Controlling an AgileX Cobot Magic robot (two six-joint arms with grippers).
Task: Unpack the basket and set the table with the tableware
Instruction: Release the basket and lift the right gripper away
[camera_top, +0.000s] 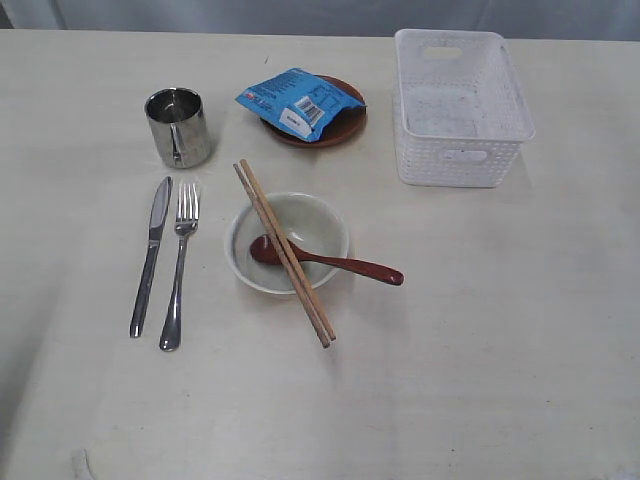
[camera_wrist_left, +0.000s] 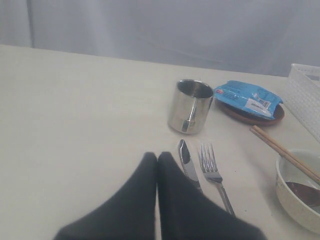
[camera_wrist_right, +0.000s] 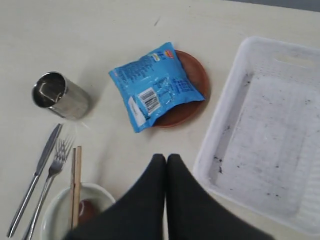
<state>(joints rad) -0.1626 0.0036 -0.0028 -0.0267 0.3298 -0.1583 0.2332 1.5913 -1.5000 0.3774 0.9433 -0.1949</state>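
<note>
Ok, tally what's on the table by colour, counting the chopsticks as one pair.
Silver steel: 3 (knife, fork, cup)
Brown wood: 3 (plate, spoon, chopsticks)
Cream: 1 (bowl)
White: 1 (basket)
Blue: 1 (snack packet)
Total: 9

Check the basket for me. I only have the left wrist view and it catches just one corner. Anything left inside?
Observer: Nothing. The right wrist view looks straight down into the basket, and its floor is bare apart from a few dark specks.
Operator: Is the right gripper carrying anything?
Observer: No. The right gripper is shut with nothing in its grip.
</note>
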